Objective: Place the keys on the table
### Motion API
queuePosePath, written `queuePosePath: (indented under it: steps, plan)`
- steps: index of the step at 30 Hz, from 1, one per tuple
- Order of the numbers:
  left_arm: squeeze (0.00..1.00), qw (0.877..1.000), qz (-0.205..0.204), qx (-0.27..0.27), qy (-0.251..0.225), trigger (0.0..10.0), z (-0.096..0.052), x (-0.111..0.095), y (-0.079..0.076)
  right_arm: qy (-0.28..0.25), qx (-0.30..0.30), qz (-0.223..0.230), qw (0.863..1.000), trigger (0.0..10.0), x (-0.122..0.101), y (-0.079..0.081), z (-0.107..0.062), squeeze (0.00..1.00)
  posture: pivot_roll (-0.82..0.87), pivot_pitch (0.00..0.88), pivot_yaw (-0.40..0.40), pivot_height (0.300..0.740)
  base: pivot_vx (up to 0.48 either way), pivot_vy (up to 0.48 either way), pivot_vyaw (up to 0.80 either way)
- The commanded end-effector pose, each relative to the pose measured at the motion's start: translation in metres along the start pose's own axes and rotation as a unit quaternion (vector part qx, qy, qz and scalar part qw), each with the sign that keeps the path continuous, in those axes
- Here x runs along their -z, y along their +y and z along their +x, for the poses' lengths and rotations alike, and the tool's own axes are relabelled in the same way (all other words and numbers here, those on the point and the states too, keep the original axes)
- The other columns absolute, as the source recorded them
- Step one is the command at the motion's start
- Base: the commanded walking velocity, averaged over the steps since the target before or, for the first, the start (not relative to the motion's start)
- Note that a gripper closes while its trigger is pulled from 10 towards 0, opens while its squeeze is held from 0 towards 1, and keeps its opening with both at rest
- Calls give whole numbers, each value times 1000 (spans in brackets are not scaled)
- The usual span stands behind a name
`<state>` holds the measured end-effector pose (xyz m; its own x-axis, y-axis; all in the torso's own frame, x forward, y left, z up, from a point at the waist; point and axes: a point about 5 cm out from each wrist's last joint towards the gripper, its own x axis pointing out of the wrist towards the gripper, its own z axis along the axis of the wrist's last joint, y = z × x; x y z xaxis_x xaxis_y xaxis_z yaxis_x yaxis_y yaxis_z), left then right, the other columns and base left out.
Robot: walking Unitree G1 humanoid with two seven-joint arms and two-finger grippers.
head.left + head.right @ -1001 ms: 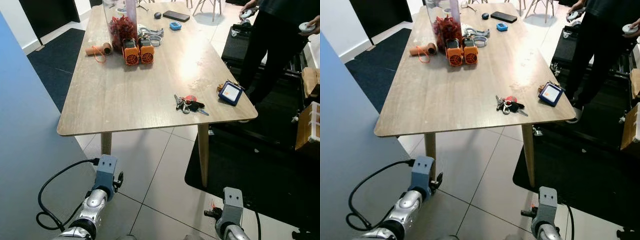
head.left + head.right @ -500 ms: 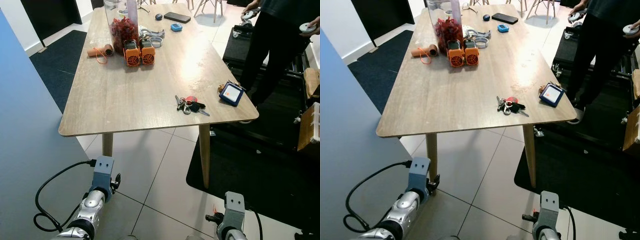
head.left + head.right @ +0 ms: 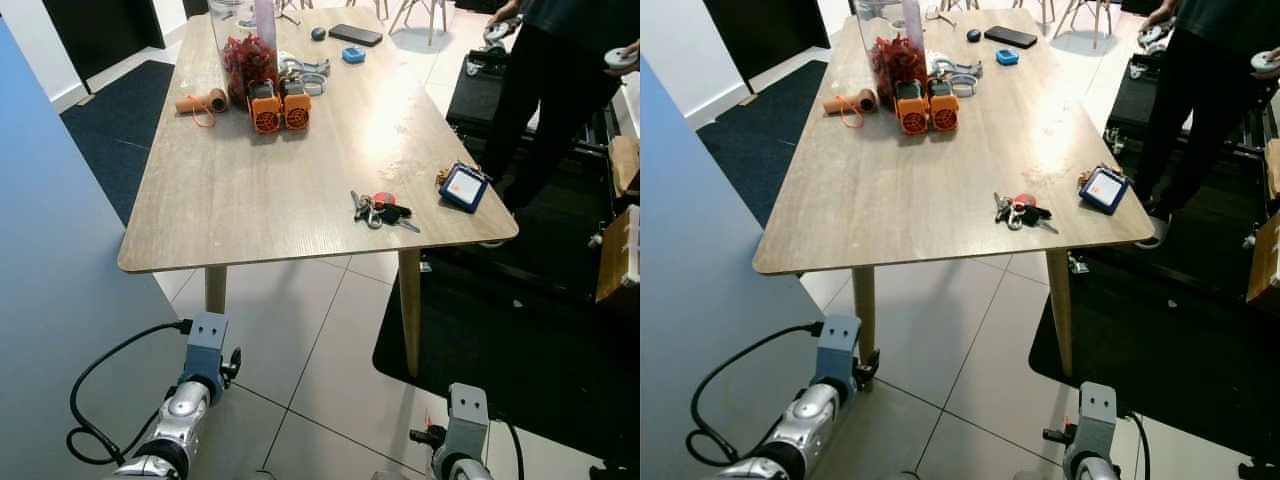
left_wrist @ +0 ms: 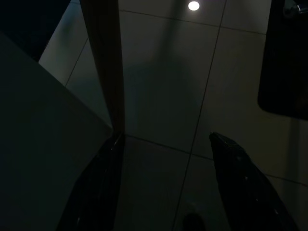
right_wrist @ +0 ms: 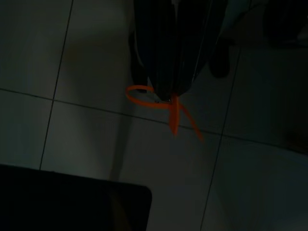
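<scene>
— Anything readable on my feed? Labels, brand names, numbers?

— Nothing I can make out. The blue card holder (image 3: 461,186) near the table (image 3: 240,190) corner has a white face with a red mark, too small to read.

— The orange units?

— The two orange devices (image 3: 279,105) show no lettering I can read. The dark phone (image 3: 353,33) has a blank screen.

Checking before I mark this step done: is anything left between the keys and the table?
Nothing visible is. The keys already lie on the table near its front right corner, beside a blue card holder. Both arms hang low over the floor.
</scene>
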<state>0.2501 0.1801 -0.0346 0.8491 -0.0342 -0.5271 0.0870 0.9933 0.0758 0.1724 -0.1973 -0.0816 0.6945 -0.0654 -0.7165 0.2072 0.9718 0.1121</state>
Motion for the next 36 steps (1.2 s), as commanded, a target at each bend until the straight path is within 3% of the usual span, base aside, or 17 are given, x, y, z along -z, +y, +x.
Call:
queuePosePath:
  steps: [1,8,17,22,31,36]
  plan:
    - [0,1000,1,-13,19,10000,-5,11,11,22,-2,6,1000,10000,9,1,-2,0,30,65,37,740,0,0,0]
    - [0,999,-4,-23,32,10000,-9,19,16,48,7,10,999,10000,24,-7,-8,0,33,63,34,740,0,0,0]
    - [0,999,-3,-25,34,10000,-9,19,17,38,22,33,998,10000,22,-11,-9,0,27,64,38,740,0,0,0]
    - [0,999,-1,-22,31,10000,-7,16,14,32,11,-9,999,10000,16,-9,-6,0,27,66,38,740,0,0,0]
    - [0,999,0,-19,28,10000,-7,16,13,34,3,-18,999,10000,15,-6,-5,0,28,65,35,740,0,0,800]
    - [0,999,-1,-21,28,10000,-7,16,13,31,16,8,999,10000,15,-8,-5,0,29,66,35,740,0,0,168]
